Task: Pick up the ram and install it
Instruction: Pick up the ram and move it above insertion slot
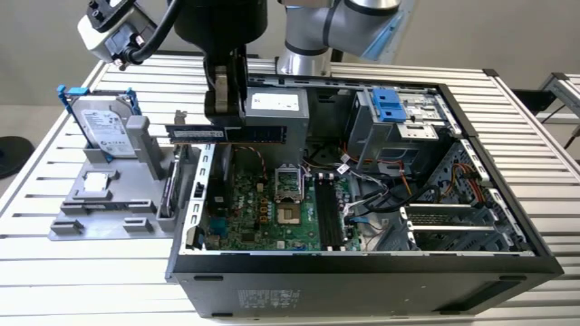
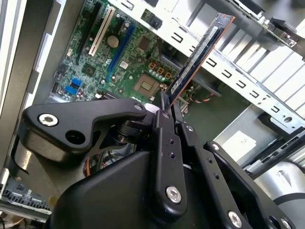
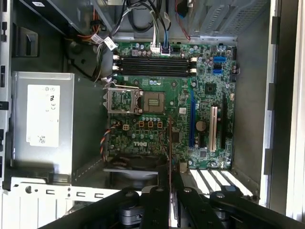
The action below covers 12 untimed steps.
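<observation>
Currently: gripper clamped on the ram, pinching it near its middle. Stick held level and on edge, in the air above the open computer case, over the motherboard beside the power supply. Memory slots well apart from it. Hard drive upright on grey fixture outside the case.

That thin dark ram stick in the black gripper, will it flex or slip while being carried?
Probably stiff: the thin dark ram stick juts level from both sides of the black gripper, no sag. Being so thin, likely light, and might pivot in that narrow pinch if bumped.
</observation>
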{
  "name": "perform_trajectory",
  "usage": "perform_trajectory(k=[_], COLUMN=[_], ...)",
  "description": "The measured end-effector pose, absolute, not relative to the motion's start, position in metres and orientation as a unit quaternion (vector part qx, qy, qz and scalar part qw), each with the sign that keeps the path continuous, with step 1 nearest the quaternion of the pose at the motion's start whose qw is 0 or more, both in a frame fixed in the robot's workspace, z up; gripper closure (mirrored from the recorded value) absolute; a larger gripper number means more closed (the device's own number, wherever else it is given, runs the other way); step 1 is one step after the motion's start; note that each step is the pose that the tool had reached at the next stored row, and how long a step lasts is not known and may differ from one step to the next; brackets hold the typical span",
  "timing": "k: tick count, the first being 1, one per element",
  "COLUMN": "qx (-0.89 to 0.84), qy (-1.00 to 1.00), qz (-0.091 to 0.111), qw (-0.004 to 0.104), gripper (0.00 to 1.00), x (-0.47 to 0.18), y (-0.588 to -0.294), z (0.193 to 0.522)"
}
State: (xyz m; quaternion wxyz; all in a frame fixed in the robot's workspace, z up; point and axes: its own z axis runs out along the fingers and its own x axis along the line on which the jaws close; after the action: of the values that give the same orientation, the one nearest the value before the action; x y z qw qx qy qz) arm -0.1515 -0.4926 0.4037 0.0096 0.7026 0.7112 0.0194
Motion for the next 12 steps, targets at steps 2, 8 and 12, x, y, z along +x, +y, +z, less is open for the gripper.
perform_trajectory(k=[2, 8, 12], qx=[0.703, 0.703, 0.703], qy=[0.711, 0.711, 0.711], qz=[0.019, 0.019, 0.019], qw=[0.01, 0.01, 0.01], gripper=[1.0, 1.0, 1.0], x=[-0.149, -0.144, -0.14], y=[-0.493, -0.493, -0.493], z=[0.404, 0.404, 0.404])
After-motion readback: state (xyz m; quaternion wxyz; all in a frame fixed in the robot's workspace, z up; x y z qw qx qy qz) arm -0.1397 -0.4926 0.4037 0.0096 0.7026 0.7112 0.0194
